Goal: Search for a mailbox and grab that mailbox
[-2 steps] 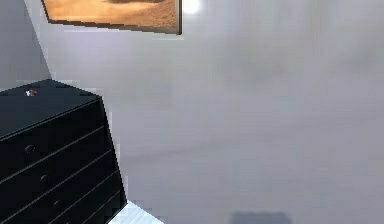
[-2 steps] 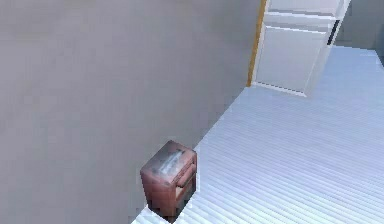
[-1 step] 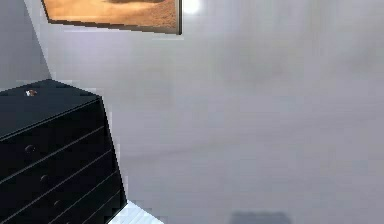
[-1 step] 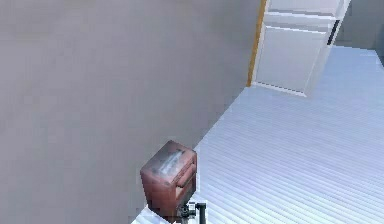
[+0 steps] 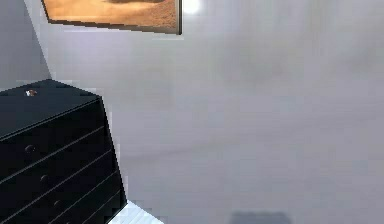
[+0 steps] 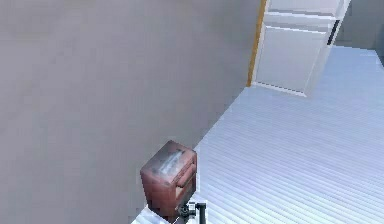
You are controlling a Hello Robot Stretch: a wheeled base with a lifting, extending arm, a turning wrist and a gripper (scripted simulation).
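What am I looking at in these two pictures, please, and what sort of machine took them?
The machine is a wheeled robot with one extending arm and a two-finger gripper, working in a simulated house. The forward view looks ahead from the robot: a dark dresser stands by a grey wall, with a framed picture higher up. The arm side view looks out to where the arm reaches: a pale striped floor, a white door, and low down a reddish-brown box, perhaps the mailbox it seeks. The gripper shows at the bottom edge, close to that box; whether it holds anything cannot be told.
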